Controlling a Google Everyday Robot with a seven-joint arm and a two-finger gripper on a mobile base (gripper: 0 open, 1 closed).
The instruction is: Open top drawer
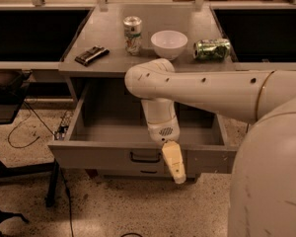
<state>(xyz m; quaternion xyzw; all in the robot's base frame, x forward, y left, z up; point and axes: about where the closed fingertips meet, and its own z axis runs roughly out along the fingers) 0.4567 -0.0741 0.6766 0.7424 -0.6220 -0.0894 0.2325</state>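
Most of your task looks done: the top drawer (pixel 98 157) stands well out. Your hand (pixel 175 168) hangs just right of its handle (pixel 145 157); whether its fingers are apart or together, I cannot tell.

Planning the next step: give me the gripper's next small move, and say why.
Probably keep pulling the top drawer further out. The drawer already stands far out, its grey interior showing, and the gripper hangs before its front, just right of the black handle, and the drawer is still being pulled further open.
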